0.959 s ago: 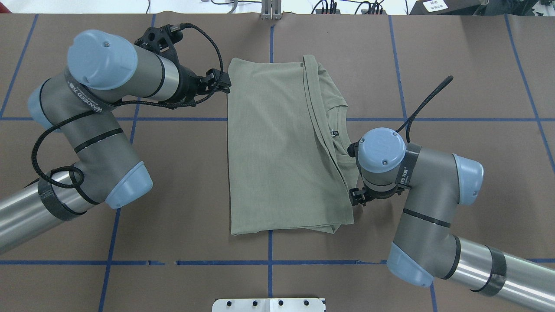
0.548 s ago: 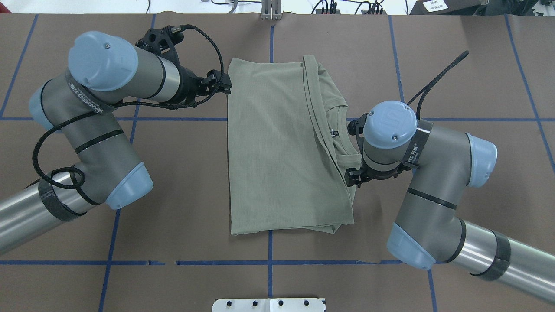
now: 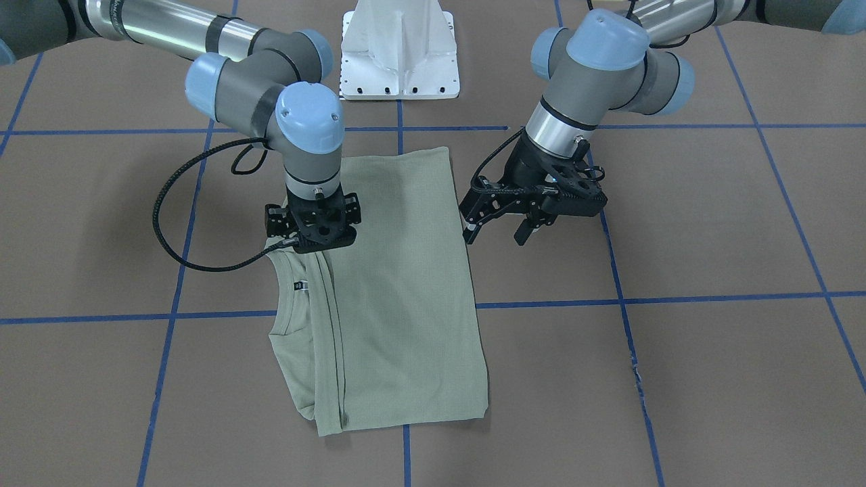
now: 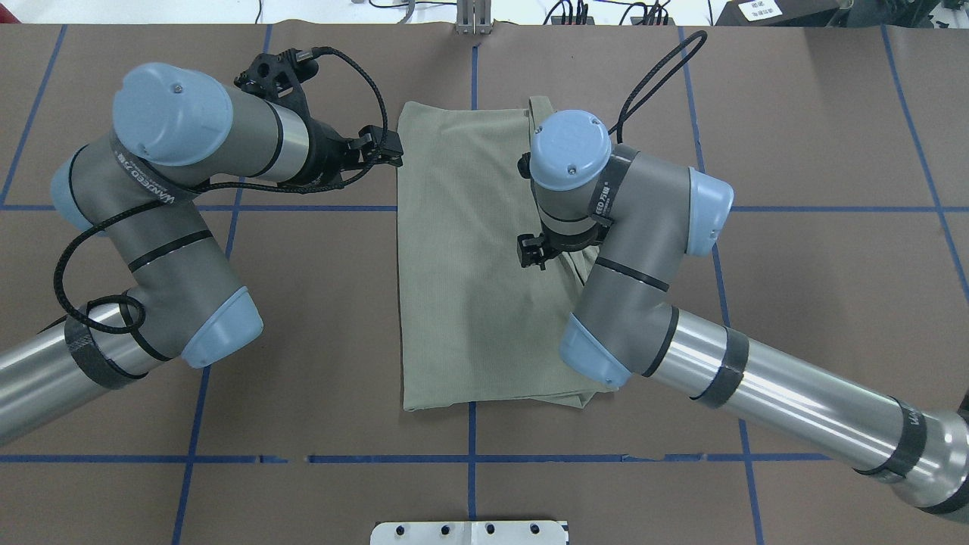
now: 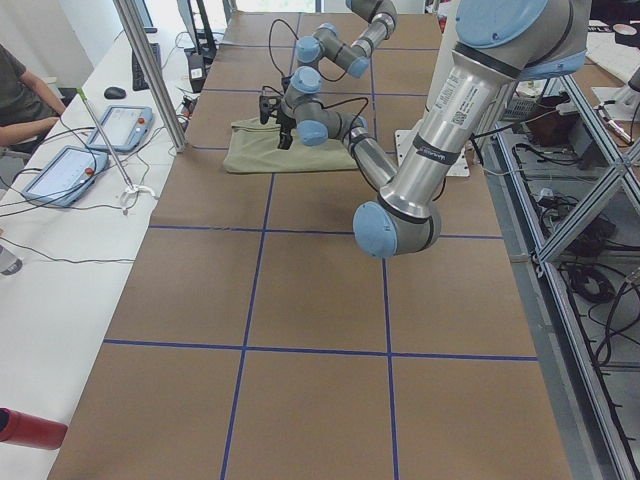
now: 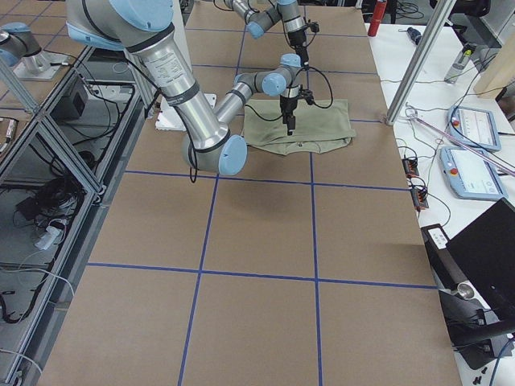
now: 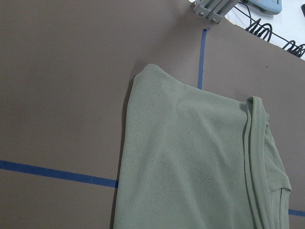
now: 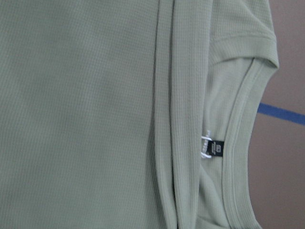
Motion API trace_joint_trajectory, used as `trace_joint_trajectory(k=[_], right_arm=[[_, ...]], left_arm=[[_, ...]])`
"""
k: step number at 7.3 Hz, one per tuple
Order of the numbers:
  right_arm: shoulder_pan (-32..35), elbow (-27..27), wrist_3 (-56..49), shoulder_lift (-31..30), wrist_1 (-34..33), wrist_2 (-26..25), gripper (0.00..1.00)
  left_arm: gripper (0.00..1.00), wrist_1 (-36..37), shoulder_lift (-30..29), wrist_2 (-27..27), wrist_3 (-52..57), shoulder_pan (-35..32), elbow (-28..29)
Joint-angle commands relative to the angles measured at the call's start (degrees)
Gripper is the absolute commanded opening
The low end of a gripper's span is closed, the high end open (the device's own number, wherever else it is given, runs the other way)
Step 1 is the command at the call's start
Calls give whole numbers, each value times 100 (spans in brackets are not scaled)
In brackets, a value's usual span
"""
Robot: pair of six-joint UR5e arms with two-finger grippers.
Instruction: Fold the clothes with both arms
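The clothes are one sage-green shirt (image 4: pixel 469 265), folded into a tall rectangle and lying flat mid-table. Its collar with a dark tag (image 8: pixel 214 149) shows along the folded side. My left gripper (image 3: pixel 495 235) is open and empty, hovering just off the shirt's far left edge (image 7: pixel 143 81). My right gripper (image 3: pixel 312 243) points straight down over the collar side of the shirt (image 3: pixel 399 318). The right wrist (image 4: pixel 569 151) hides that gripper from overhead, but its fingers are open. No fabric is lifted.
The white pedestal base (image 3: pixel 399 54) stands at the robot's edge of the table. Blue tape lines (image 4: pixel 469 459) grid the brown surface. A metal post (image 4: pixel 473 19) sits at the far edge. A person (image 5: pixel 20 100) and tablets (image 5: pixel 65 175) are at a side bench.
My right arm has swung from the shirt's right edge up and leftward, and now stands over the collar area. The left arm has barely moved. The shirt lies unchanged.
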Motion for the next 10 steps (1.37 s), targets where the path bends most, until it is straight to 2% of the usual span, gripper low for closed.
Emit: trace_joint_trajectory(k=[1, 3, 10], right_arm=[[73, -682, -28, 297, 318, -105, 100], [73, -701, -63, 263, 319, -106, 100], [318, -648, -212, -229, 319, 8, 100]], left_arm=[[100, -110, 33, 0, 27, -6, 96], [100, -330, 33, 0, 18, -6, 263], [100, -577, 25, -9, -35, -6, 255]])
